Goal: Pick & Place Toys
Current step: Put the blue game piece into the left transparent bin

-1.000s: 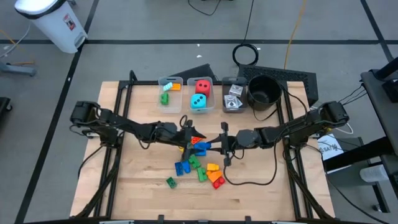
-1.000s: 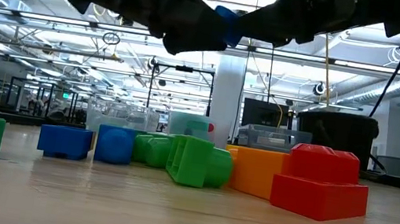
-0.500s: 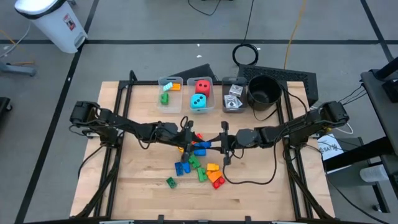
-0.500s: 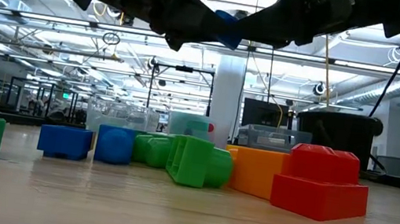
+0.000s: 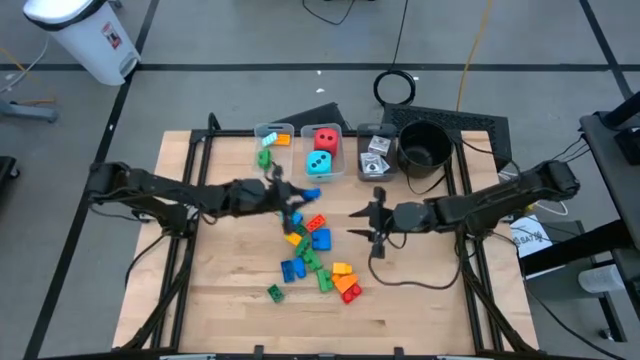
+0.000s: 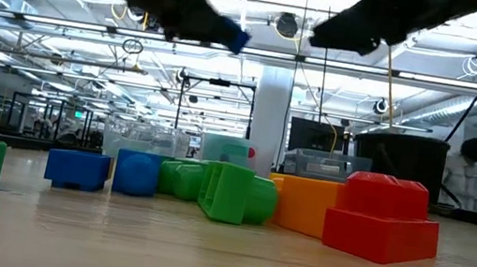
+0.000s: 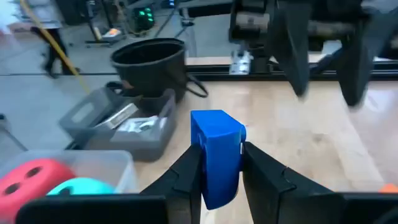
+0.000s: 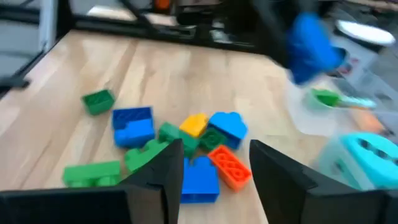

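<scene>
My left gripper (image 5: 303, 197) is shut on a blue brick (image 7: 216, 146) above the table's middle, just near of the clear bins; in the low view the brick (image 6: 234, 36) hangs high over the table. My right gripper (image 5: 358, 224) stands open to its right with nothing between its fingers (image 8: 165, 168). A pile of blue, green, orange, yellow and red bricks (image 5: 318, 258) lies on the wood below and near of both grippers. A lone green brick (image 5: 274, 292) lies nearer the front. My left gripper pinches the blue brick by two opposite sides (image 7: 205, 171) between its two fingers. The fingers come about level from the table's left. The brick sticks out beyond the fingertips and is lifted clear of the table.
Three clear bins stand at the far side: one with green and orange bricks (image 5: 272, 146), one with a red and a teal die (image 5: 322, 152), one with cards (image 5: 375, 156). A round black pot (image 5: 425, 146) stands right of them. A person (image 6: 471, 178) shows in the room behind.
The blue brick, a second ago held in the air between both grippers, has gone with my left gripper toward the far edge and the bins. My right gripper has let it go and drawn back toward the table's right edge.
</scene>
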`<move>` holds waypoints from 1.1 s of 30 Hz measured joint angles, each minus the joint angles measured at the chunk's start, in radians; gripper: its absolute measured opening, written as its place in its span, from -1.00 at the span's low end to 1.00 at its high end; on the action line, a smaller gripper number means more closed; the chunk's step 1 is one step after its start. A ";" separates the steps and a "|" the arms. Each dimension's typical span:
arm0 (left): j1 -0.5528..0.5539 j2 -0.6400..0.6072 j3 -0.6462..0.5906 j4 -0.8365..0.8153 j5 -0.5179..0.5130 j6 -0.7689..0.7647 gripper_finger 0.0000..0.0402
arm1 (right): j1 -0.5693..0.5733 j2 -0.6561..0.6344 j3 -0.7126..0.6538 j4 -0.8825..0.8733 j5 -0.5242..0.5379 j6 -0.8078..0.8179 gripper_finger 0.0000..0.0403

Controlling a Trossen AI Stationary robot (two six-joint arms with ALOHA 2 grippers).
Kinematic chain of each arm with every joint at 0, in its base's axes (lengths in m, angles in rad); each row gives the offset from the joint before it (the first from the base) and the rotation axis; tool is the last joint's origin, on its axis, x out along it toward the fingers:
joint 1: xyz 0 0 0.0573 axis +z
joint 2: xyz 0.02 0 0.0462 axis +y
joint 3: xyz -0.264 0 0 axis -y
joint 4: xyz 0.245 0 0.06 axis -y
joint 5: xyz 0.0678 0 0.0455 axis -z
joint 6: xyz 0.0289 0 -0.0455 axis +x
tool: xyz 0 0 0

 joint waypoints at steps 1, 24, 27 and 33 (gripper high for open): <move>0.016 -0.028 -0.026 0.006 -0.008 -0.002 -0.57 | -0.001 -0.020 0.000 -0.023 0.005 0.020 -0.22; 0.562 0.135 -0.241 0.239 -0.048 -0.195 -0.57 | 0.007 -0.064 -0.001 -0.055 0.006 0.042 -0.27; 0.591 0.222 -0.189 0.236 -0.002 -0.209 -0.57 | 0.007 -0.064 -0.002 -0.055 0.006 0.037 -0.27; 0.621 0.327 -0.117 0.233 0.008 -0.298 -0.57 | 0.007 -0.064 -0.005 -0.053 0.006 0.038 -0.29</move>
